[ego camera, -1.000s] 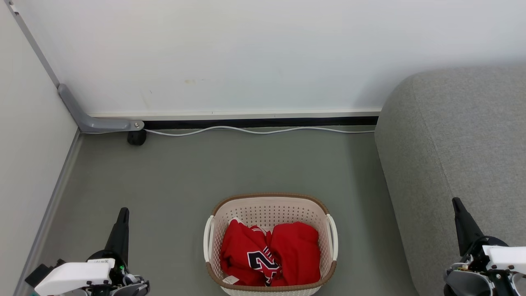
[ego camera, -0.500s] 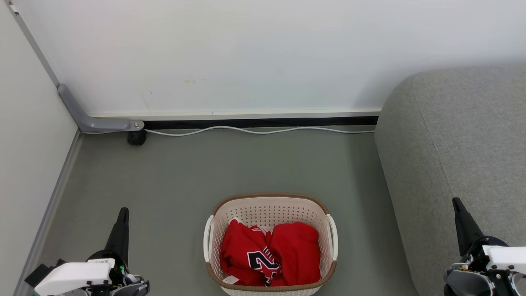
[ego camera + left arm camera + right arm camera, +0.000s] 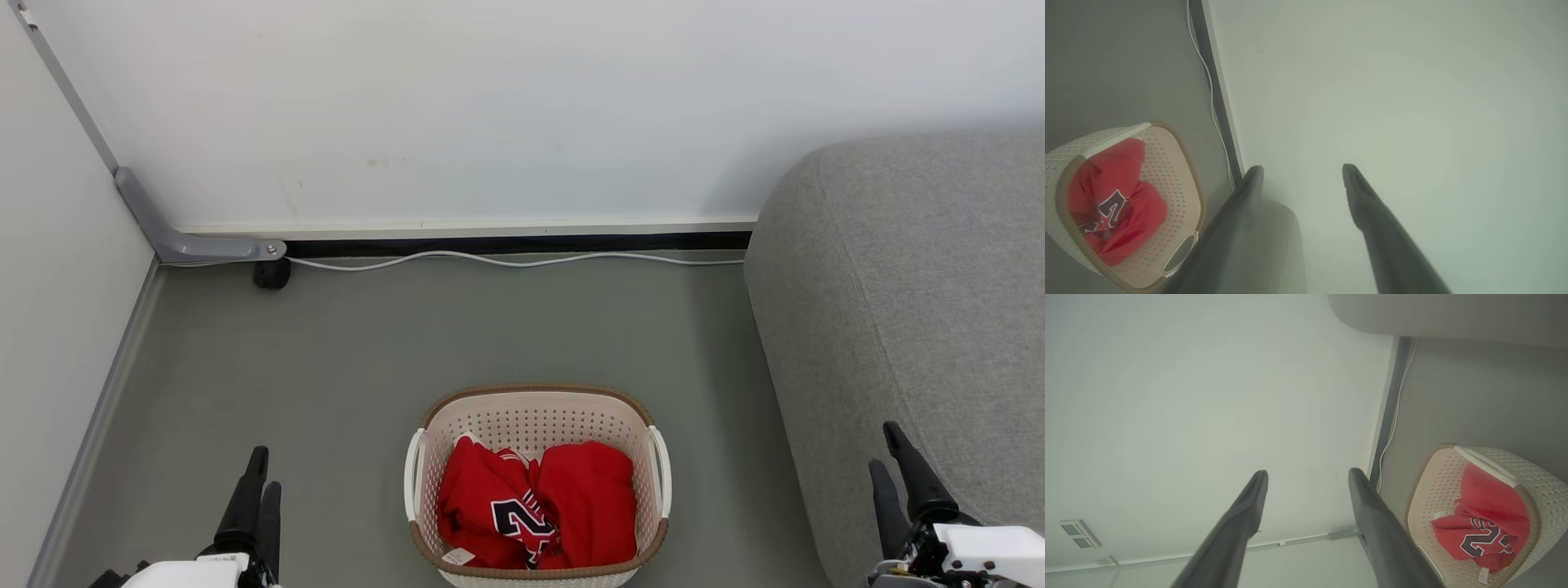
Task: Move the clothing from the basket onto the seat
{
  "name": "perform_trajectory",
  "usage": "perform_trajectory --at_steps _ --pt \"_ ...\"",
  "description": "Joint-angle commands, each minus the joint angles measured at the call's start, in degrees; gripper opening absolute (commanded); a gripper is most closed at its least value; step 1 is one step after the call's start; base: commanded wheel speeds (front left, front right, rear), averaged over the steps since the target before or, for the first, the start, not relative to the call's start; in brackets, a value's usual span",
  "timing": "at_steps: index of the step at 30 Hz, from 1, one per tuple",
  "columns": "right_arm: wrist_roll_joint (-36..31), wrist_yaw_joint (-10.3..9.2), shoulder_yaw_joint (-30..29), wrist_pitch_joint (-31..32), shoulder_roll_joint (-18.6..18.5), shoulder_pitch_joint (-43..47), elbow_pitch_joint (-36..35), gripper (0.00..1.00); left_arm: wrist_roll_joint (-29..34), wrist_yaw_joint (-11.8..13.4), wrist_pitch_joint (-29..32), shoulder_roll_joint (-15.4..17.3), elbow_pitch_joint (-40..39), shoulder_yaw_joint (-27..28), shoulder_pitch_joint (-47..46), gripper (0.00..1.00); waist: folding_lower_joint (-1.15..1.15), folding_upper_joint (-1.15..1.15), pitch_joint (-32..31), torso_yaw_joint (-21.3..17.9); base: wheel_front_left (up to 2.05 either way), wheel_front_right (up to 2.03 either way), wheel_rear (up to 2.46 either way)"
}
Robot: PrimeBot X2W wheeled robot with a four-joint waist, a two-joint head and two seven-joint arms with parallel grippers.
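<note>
The cream perforated basket (image 3: 535, 408) with a brown rim stands on the grey floor at bottom centre. Inside lies the red clothing (image 3: 588, 498), a plain piece at the right and a jersey with a navy number (image 3: 522, 516) at the left. The grey seat (image 3: 914, 286) fills the right side. My left gripper (image 3: 265, 469) is open at the lower left, well apart from the basket. My right gripper (image 3: 883, 447) is open at the lower right, in front of the seat. Both wrist views show the basket (image 3: 1167, 163) (image 3: 1433, 477) off to one side of spread fingers.
A white wall runs along the back with a black skirting strip and a white cable (image 3: 506, 259) lying along the floor. A grey metal bracket (image 3: 184, 241) and a small black foot (image 3: 271, 273) sit at the back left corner. A partition closes off the left side.
Both grippers have gone from shut to open, each now showing two separate fingers. Both have also dropped slightly lower in the head view. The basket and clothing have not moved.
</note>
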Motion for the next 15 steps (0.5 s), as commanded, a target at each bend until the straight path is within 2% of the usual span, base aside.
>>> perform_trajectory --at_steps 1,5,15 --pt "-0.37 0.18 0.22 -0.34 -0.88 -2.54 -1.46 1.0 -0.11 -0.12 -0.42 0.58 -1.25 -0.14 -2.83 1.0 0.11 0.0 -0.03 -0.01 0.0 0.0 0.0" --pt "-0.89 0.19 0.83 -0.79 -1.13 -3.21 -1.4 1.0 0.12 -0.14 -1.06 0.66 -1.03 -0.51 -3.5 1.0 -0.01 0.0 0.09 -0.01 0.0 0.0 0.0" --pt "-3.05 0.21 3.61 -3.07 -2.45 -5.18 -1.0 1.0 3.06 -0.18 -3.01 1.36 -0.31 -2.08 -5.37 1.0 -0.01 0.0 0.18 -0.02 0.0 0.0 0.0"
